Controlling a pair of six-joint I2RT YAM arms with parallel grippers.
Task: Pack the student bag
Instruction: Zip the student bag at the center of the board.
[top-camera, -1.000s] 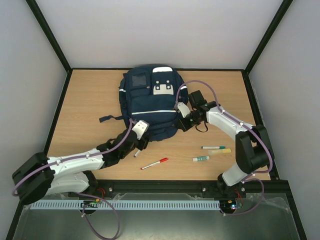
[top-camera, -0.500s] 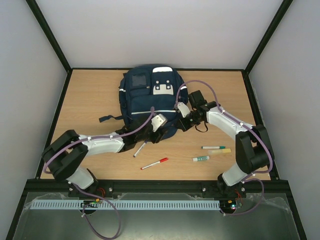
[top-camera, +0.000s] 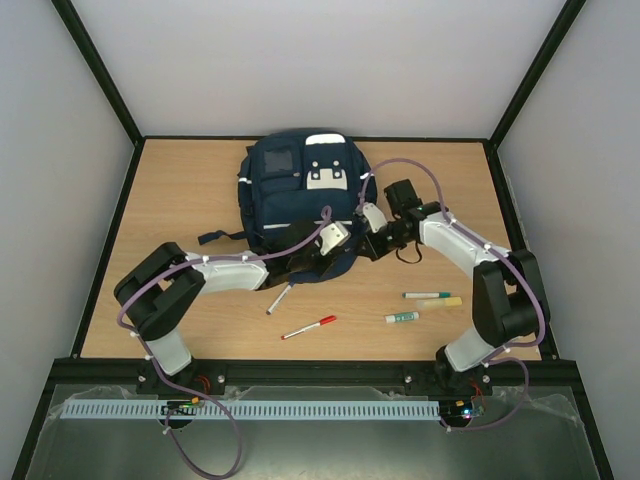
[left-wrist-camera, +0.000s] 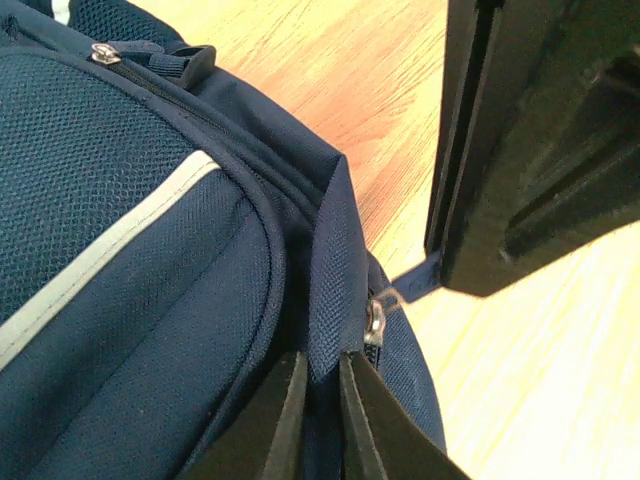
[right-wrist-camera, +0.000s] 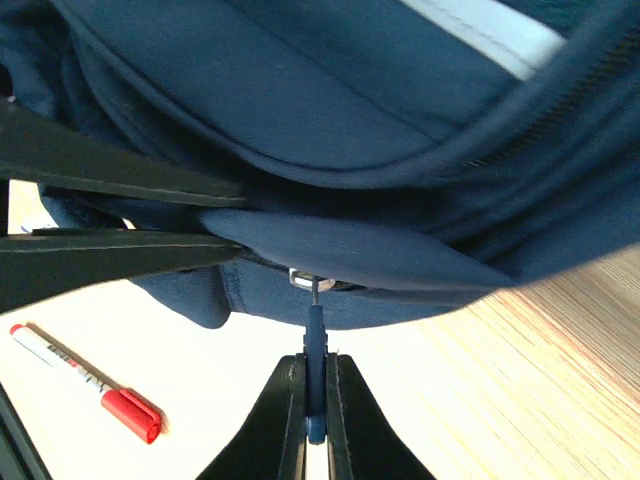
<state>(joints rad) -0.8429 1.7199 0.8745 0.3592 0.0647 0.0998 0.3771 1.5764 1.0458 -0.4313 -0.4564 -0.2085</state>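
Observation:
The student bag (top-camera: 300, 195), navy with a thin white stripe, lies at the back middle of the table. At its near edge, my left gripper (top-camera: 338, 264) is shut on a fold of the bag's fabric (left-wrist-camera: 325, 300), right next to a metal zipper slider (left-wrist-camera: 376, 322). My right gripper (top-camera: 365, 248) faces it from the right. It is shut on the blue zipper pull (right-wrist-camera: 316, 350), which hangs from that slider (right-wrist-camera: 311, 279) under the bag's edge. The left fingers (right-wrist-camera: 110, 255) show at the left of the right wrist view.
On the table in front of the bag lie a dark pen (top-camera: 280, 299) and a red marker (top-camera: 310, 327). To the right are a green-capped marker (top-camera: 427, 295), a yellow highlighter (top-camera: 441, 302) and a small green-ended tube (top-camera: 402, 317).
My left arm swung right, from beside the dark pen to the bag's near edge, and its jaws closed on the fabric. The right gripper stayed shut on the zipper pull.

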